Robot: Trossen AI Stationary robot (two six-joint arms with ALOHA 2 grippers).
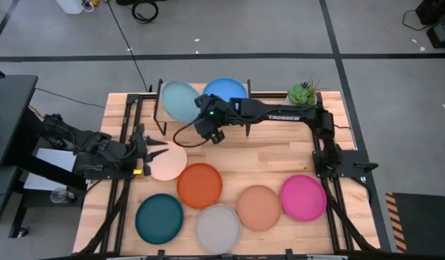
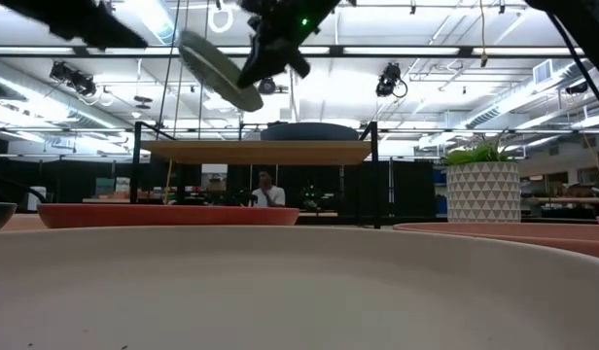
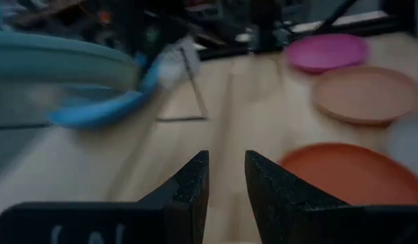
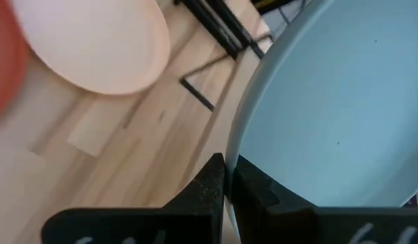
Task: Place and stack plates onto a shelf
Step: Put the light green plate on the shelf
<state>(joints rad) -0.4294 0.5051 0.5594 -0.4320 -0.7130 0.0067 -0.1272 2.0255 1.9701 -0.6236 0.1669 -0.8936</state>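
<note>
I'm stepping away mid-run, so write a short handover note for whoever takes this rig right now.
Right pincer: shut on the pale blue plate, held tilted in the air above the shelf.
Left pincer: empty, part open, moving at the table's left edge beside the cream plate.
Done: the blue plate lies on the shelf.
Left: set down the pale blue plate, then shelve the cream, orange plate, dark teal plate, grey plate, salmon plate and magenta plate, all lying on the table.
</note>
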